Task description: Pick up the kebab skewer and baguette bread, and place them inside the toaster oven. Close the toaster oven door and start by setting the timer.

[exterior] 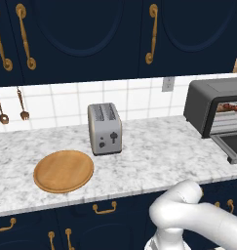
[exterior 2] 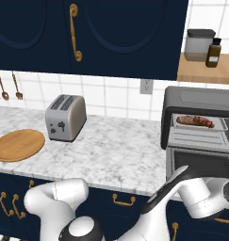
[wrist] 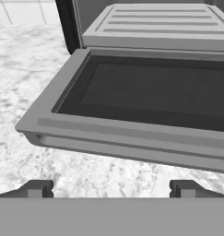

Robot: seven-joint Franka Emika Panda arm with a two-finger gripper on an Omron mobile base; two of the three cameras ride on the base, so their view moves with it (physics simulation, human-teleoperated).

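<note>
Toaster oven door [wrist: 145,99] hangs open and lies flat, sticking out over the marble counter [wrist: 26,69]. The gripper [wrist: 111,189] waits just in front of the door's front edge. Its two dark fingertips [wrist: 37,189] are spread far apart and hold nothing. The long front edge of the door runs beyond them, a little above the tips.

Behind the door sits the toaster oven [exterior 2: 200,101], a dark grey box at the right end of the counter. On its top rack lies food with red and brown chunks, the kebab skewer [exterior 2: 196,121]. I cannot tell if the baguette bread is in there too.

Farther left on the counter stands a small silver toaster [exterior: 104,128]. Left of it lies a round wooden plate [exterior: 63,171] with nothing on it. Dark blue cupboards [exterior: 90,34] with gold handles hang above.
</note>
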